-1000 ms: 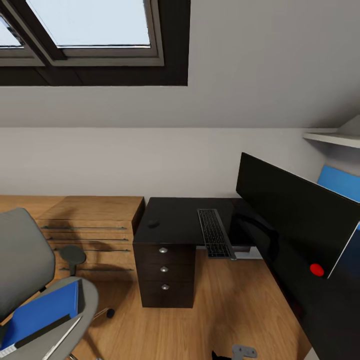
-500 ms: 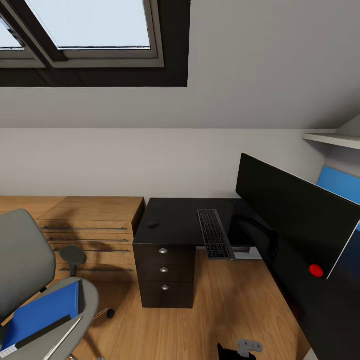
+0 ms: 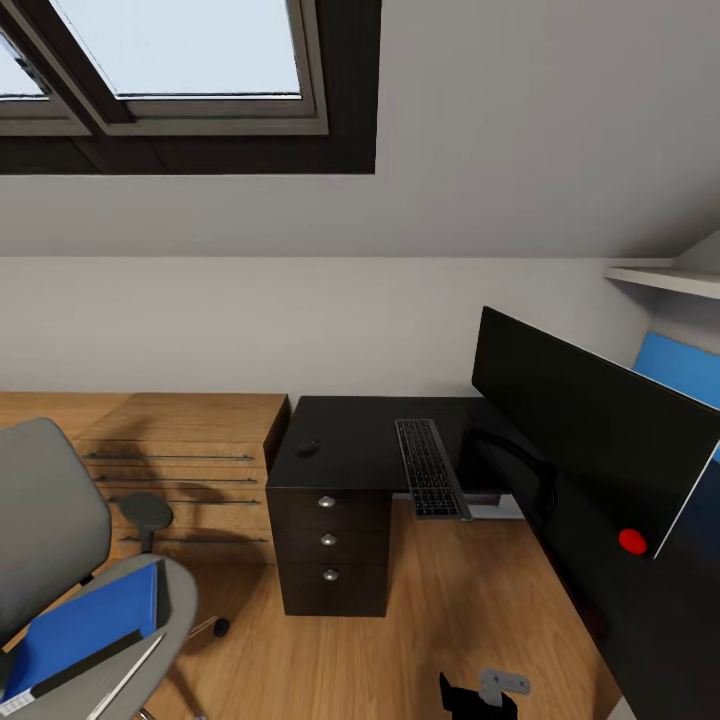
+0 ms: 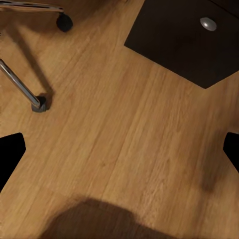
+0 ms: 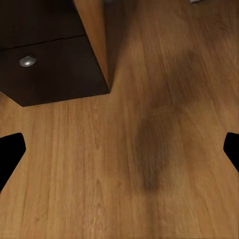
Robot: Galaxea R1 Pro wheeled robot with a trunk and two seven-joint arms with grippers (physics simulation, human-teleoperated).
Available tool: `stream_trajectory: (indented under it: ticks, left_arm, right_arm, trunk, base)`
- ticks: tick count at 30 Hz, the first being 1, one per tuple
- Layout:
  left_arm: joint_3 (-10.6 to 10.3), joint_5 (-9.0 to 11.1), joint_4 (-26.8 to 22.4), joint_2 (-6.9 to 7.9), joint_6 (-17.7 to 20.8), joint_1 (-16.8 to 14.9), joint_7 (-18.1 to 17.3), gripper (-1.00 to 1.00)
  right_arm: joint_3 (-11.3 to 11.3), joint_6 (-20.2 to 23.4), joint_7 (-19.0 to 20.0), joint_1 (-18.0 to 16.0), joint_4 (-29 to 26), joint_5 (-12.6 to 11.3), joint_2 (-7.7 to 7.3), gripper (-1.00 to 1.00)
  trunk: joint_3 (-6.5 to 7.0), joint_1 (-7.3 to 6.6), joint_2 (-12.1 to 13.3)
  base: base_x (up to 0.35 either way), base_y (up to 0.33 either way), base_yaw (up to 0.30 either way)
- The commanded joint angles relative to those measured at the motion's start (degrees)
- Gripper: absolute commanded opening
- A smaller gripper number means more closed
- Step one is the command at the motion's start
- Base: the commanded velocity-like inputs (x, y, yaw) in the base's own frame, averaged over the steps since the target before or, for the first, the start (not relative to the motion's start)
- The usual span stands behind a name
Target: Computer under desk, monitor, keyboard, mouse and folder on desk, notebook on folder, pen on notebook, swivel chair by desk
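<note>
- Blue folder lies on the seat of the swivel chair, low at the robot's left in the head view, its long axis slanting from the near-left up toward the desk; a thin pale pen lies just beside its near edge.
- Left arm is, by my reckoning, the nearer one; both sets of jaws hang over bare wooden floor, well apart from the folder.
- Left gripper and right gripper both stand released, their dark tips wide apart at the frame edges, grasping nothing.
- Glossy black tabletop of the desk carries the keyboard, the mouse and the monitor; bare space lies right of the mouse.
- Room: sloped white ceiling, skylight, light wooden dresser touching the desk's left end.
</note>
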Motion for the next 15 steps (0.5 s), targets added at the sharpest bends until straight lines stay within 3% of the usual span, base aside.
stream_trajectory:
  ticks: [1,15]
  left_arm:
    - [-0.46,0.61,0.08,0.04,-0.15,-0.05,-0.29,1.00]
    - [-0.46,0.62,0.08,0.33,-0.13,-0.05,-0.29,1.00]
  right_arm:
    - [-0.24,-0.37,0.45,-0.05,0.06,-0.56,0.03,1.00]
    - [-0.42,-1.10,0.33,-0.03,0.07,-0.67,-0.08,1.00]
  trunk:
    - [-0.06,0.00,-0.05]
    - [0.34,0.00,-0.05]
  base:
    - [0.000,0.000,0.027]
    - [0.000,0.000,0.143]
